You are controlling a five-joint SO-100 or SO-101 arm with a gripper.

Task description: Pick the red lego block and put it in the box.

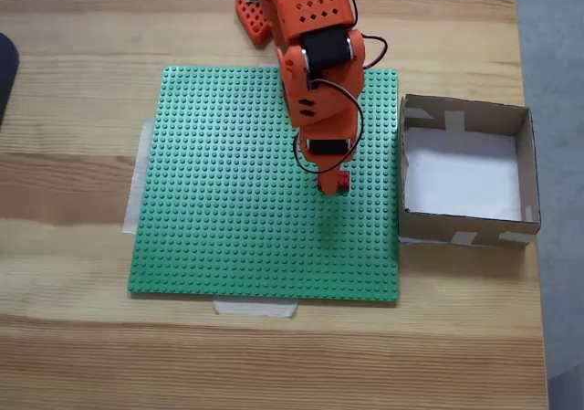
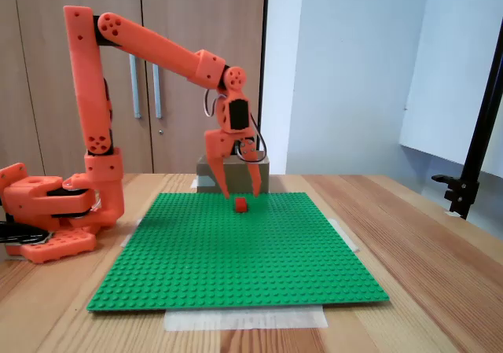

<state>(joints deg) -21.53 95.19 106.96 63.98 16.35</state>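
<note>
We had the wooden table [image 1: 73, 355] under everything, and taped flat on it the green baseplate [image 1: 228, 209], by far the biggest thing on it. Next down in size, the orange arm [image 2: 157, 50] reached out over the plate from its base at the left of the side-on fixed view. The box [image 1: 527, 168] sat just off the plate's right edge in the top-down fixed view, shallow cardboard walls, white bottom, nothing in it.

Then the jaws [image 2: 241, 189]: they hung spread wide over the plate, tips pointing down, gripping nothing that we could see. Smallest of all, the red lego block [image 2: 240, 204] sat on the plate studs just below and between those tips, right of the plate's middle in the top-down fixed view [image 1: 342, 183], half hidden there by the arm.

Our read on the block was hard, light plastic that would not give under a squeeze, with smooth, slick sides, so a skewed pinch could squirt it out. We reckoned the hold belonged on two opposite flat sides, low and square. If it was pressed onto the studs, it might resist a straight lift; we could not tell.
</note>
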